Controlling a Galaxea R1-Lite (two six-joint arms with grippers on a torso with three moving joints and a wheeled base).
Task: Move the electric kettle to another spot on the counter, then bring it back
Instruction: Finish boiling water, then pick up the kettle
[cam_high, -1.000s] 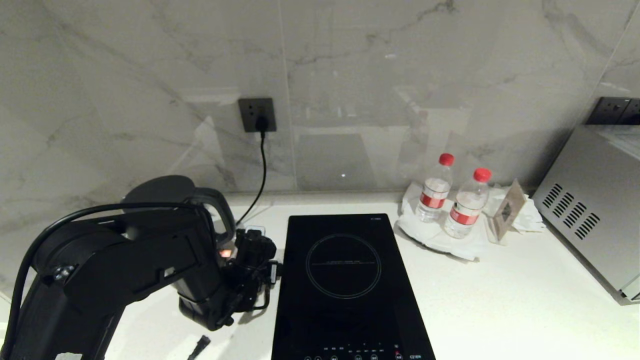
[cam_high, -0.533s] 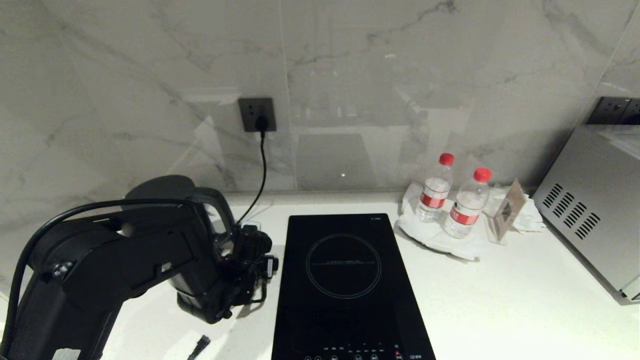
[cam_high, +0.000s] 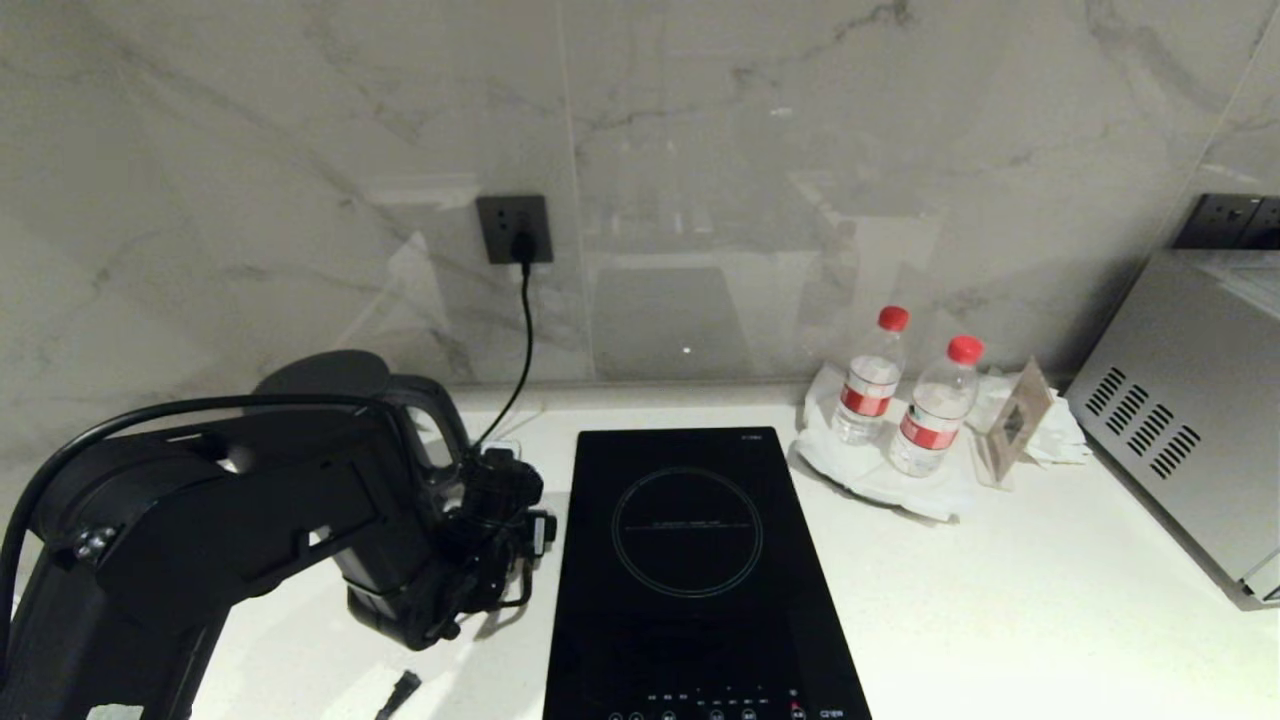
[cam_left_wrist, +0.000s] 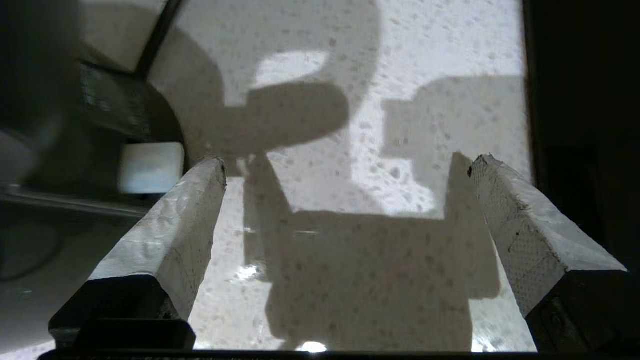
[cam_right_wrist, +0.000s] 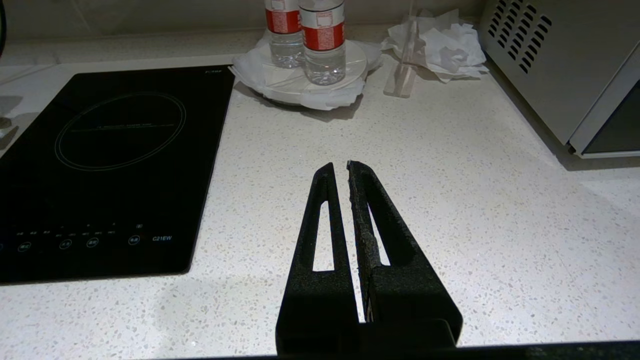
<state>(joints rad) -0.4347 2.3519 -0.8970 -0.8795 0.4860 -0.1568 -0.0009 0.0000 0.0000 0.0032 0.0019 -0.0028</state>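
Electric kettle (cam_high: 345, 378), glossy black, upright at the back left of the white speckled surface (cam_high: 1000, 600), close to the marble wall and largely hidden behind the left arm; only its rounded lid and loop handle visible above the arm. Left pincer (cam_left_wrist: 345, 165) low over the surface, just beside the kettle's base, between the kettle and the black induction hob (cam_high: 690, 560); pale padded fingers (cam_left_wrist: 165, 225) spread wide apart, nothing between them but bare speckled stone and their own shadow. Not touching the kettle, as far as the left wrist view shows. Black cord (cam_high: 522, 330) running from a dark wall socket (cam_high: 514, 228) down towards the kettle's side. Right of the hob, two clear water bottles (cam_high: 905, 395) with red caps and red labels, standing on a white plate lined with tissue. Beside them, a small clear stand (cam_high: 1010, 425) and crumpled tissue. Silver appliance (cam_high: 1190, 420) with vent slots at the far right. Right pincer (cam_right_wrist: 342, 170) hovering above open surface to the right of the hob, black fingers pressed together, holding nothing.
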